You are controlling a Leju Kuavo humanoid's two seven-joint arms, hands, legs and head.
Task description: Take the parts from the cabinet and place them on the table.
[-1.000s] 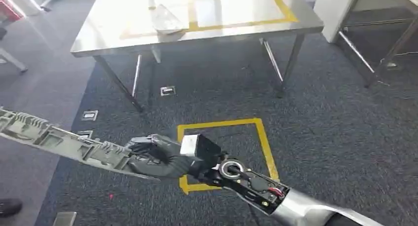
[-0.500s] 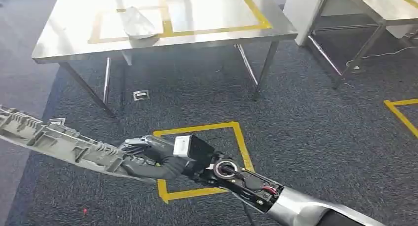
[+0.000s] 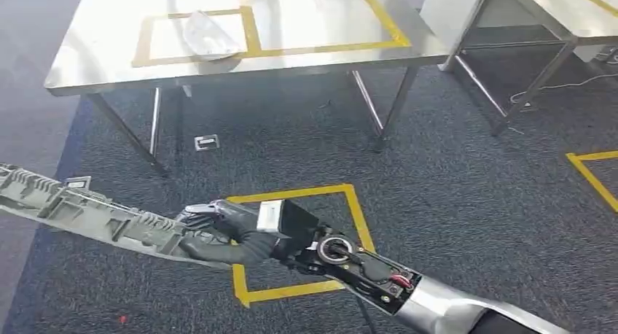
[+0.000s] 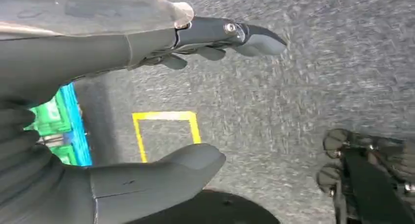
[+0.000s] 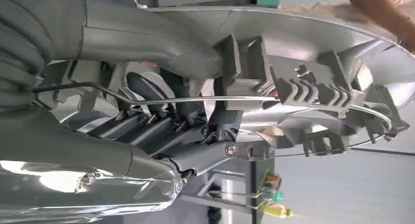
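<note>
Right hand grips long grey ribbed plastic part, held low over dark carpet, extending toward robot's left. Left hand empty, fingers spread. No legible writing. Yellow tape square on carpet below. Farther: steel table, yellow-taped outlines, another grey part lying on it.

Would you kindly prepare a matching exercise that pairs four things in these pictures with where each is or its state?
Things:
1. long grey ribbed part
2. pale part
3. left hand
4. yellow tape square

Places or states:
A. on the carpet under the right hand
B. open, holding nothing
C. held by the right hand
D. lying on the steel table

Pairs: 1-C, 2-D, 3-B, 4-A
</note>
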